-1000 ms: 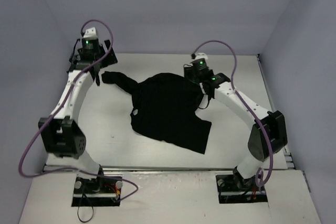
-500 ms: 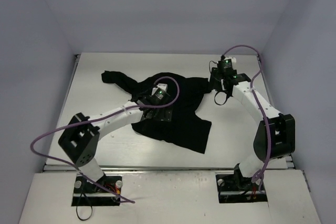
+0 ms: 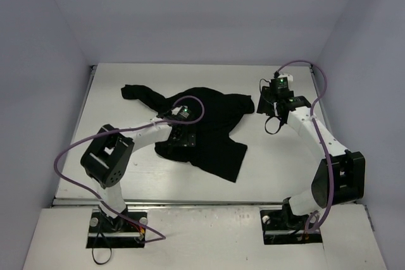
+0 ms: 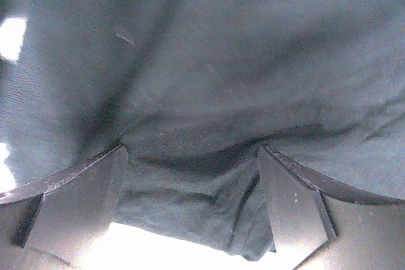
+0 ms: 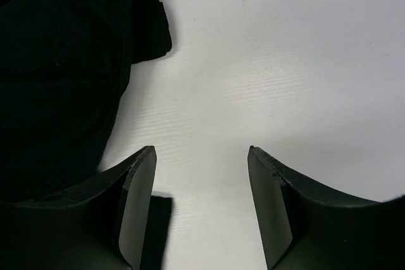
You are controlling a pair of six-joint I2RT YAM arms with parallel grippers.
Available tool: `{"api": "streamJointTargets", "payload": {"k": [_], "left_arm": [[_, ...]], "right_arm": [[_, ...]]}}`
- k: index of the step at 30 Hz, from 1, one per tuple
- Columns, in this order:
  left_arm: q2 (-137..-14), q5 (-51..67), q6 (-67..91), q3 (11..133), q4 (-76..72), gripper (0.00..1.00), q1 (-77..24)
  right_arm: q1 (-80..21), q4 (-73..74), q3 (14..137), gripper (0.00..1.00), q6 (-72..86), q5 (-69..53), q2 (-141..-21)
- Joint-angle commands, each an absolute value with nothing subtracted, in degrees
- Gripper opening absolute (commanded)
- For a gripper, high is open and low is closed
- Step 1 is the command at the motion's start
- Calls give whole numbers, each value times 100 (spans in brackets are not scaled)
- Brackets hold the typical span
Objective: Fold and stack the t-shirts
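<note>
One black t-shirt lies crumpled and partly spread in the middle of the table, with one sleeve trailing to the far left. My left gripper is low over the shirt's near-left edge. In the left wrist view it stands open, with wrinkled black cloth and the shirt's edge lying between its fingers. My right gripper hangs just right of the shirt's right sleeve. It is open over bare table, with the t-shirt at its upper left.
The white table is enclosed by pale walls at the left, back and right. Purple cables loop from both arms. The right arm's elbow stands near the right edge, and the left arm's elbow near the front left.
The left arm swung from the far-left corner down onto the shirt's near-left edge. The right gripper moved right, off the shirt, onto bare table. The shirt's right side still lies about where it was.
</note>
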State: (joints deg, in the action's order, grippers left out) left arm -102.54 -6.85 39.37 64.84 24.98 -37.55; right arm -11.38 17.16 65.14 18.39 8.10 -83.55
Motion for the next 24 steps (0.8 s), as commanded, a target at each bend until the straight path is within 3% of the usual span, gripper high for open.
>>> {"api": "streamJointTargets", "payload": {"k": [1,7,12,14,24], "left_arm": [[-10533,-862,3414,6456,2919,81,-2776],[-10974,-1172,2138,7764,2938,81,-1342],[-11014,-987,1671,9356,3200,89,-1185],[-10699,-559,1870,9449,3386,91,-1210],[-8228,-517,3366,6274,3533,91,-1670]], "right_arm": [[-1116,1608,6530,57,1883,793,-8068],[-1116,1608,6514,58,1890,651,-8084],[-1116,1610,6606,58,1872,463,-8209],[-1116,1608,6626,58,1872,456,-8218],[-1169,1591,6653,58,2004,141,-8279]]}}
